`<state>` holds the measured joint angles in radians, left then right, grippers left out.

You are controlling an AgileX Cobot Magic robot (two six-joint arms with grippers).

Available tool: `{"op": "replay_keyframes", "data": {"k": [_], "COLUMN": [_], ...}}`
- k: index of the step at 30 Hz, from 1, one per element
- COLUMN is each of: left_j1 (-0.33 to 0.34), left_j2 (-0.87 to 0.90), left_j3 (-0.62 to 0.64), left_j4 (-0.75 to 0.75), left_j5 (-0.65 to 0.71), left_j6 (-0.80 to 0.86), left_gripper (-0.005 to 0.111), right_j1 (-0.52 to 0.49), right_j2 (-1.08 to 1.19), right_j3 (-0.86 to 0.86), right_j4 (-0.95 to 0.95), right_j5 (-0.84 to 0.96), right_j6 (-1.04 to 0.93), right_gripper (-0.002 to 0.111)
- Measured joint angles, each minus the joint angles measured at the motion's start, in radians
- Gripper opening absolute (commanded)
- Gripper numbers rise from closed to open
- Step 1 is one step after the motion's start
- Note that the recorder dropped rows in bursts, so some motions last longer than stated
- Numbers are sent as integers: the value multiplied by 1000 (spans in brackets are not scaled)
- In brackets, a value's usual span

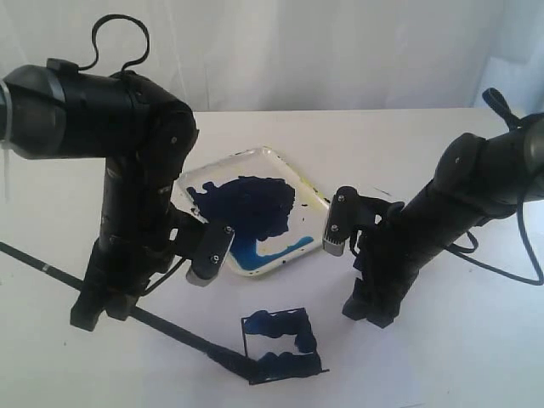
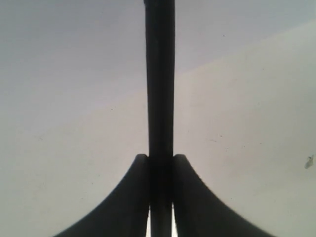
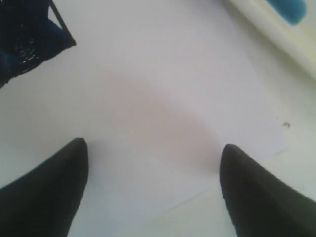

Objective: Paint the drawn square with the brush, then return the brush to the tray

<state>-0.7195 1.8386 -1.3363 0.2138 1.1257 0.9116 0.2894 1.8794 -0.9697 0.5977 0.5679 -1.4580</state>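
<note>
Square: the drawn square [image 1: 282, 344] lies on the white bench [image 1: 476, 365], close to the near edge of my exterior view and between the two arms. Dark blue paint covers its far, right and near sides, and I see bare white left of its middle.
Brush: the brush [image 1: 183, 338] slants in from the left edge of the exterior view. Its dark tip meets the square's outline at the near left corner. A pale band [image 1: 44, 268] shows far out on the handle.
Left pincer: the left pincer [image 2: 160, 160] is clamped on the brush handle. In my left wrist view both fingers [image 2: 123, 197] press against the black stick, which runs straight out ahead.
Right pincer: the right pincer [image 3: 153, 148] is spread wide with nothing between its tips. It sits low over the bench just right of the square, and I cannot tell whether it touches down.
Tray: the tray [image 1: 255, 153] sits just beyond the square, apart from it and turned corner-on.
Tray contents: a dark blue blotch [image 1: 246, 208] fills the tray's middle. A light blue smear [image 1: 276, 251] lies by its near rim, and yellow streaks [image 1: 310, 183] lie towards its right rim.
</note>
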Motion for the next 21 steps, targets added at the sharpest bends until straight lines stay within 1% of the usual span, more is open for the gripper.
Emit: {"op": "replay_keyframes", "data": {"k": [5,12,21], "left_j1": [0,0,0], "left_j2": [-1,-9,-72], "left_j3": [0,0,0], "left_j4": [38,44,49], "left_j5": [0,0,0], "left_j6": [-30,-37,-48], "left_gripper": [0,0,0], "right_j1": [0,0,0], "right_j2": [0,0,0], "right_j3": [0,0,0], "right_j4": [0,0,0], "right_j5": [-1,-2,-2], "right_j6": [0,0,2], "right_gripper": [69,69,69]}}
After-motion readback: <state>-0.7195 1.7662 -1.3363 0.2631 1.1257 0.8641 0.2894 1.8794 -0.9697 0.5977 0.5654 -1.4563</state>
